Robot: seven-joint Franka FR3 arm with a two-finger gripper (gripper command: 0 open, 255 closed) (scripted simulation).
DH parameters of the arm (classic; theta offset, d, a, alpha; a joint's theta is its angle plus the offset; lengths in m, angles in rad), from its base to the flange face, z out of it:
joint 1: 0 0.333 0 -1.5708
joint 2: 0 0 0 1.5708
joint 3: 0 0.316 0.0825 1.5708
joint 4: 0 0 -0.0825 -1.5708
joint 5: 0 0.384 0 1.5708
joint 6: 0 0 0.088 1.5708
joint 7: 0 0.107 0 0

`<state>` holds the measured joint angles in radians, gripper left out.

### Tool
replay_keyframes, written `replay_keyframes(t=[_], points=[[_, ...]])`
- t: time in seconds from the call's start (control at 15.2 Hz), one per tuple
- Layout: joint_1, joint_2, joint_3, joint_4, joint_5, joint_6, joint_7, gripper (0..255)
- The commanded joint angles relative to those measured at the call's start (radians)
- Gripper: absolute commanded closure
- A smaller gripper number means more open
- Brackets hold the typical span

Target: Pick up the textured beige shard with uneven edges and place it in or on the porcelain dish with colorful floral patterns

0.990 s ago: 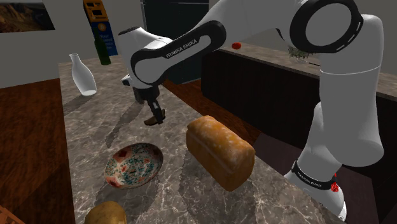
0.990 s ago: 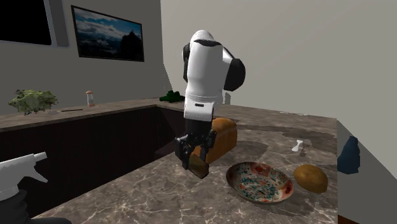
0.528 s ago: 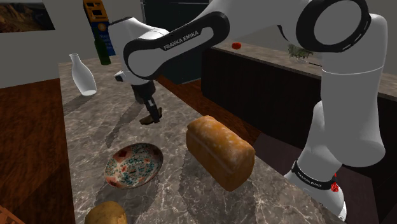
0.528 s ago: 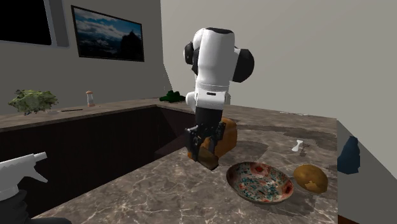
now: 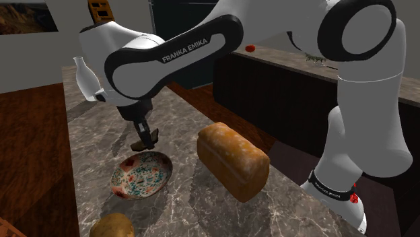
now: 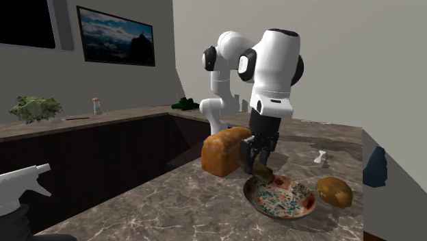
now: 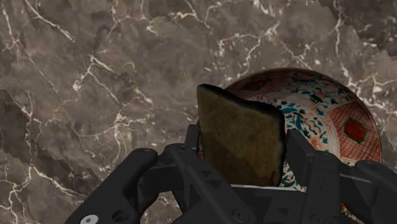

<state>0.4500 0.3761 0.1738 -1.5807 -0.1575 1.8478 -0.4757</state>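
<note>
Shoulder view, left to right: potato (image 5: pixel 111 226) at counter's (image 5: pixel 94 128) near end, floral dish (image 5: pixel 136 176) just beyond it, gripper (image 5: pixel 143 141) hanging over dish's far rim, bread loaf (image 5: pixel 232 160) at right. Gripper's fingers (image 7: pixel 300 156) clamped on brown-beige shard (image 7: pixel 240 135); shard held off counter, over rim rather than bowl centre. Risk: release here, shard likely strikes rim and tumbles onto counter. Descending here could clip rim and tip dish. Needs shift toward centre first.

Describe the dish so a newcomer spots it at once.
On the brown marble counter, look between the loaf and the potato. The dish is the shallow round bowl there, the only thing with a red-and-green floral pattern.
</note>
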Motion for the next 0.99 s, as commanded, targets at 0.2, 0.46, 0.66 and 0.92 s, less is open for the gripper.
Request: replay_keyframes(t=[0.2,0.46,0.66,0.92], points=[[0.079,0.050,0.031,0.075,-0.009,-0.037,0.105,255],[0.079,0.062,0.029,0.040,-0.013,0.010,0.111,255],[0.078,0.074,0.028,0.016,-0.016,0.045,0.115,255],[0.079,0.092,0.025,-0.011,-0.022,0.090,0.121,255]])
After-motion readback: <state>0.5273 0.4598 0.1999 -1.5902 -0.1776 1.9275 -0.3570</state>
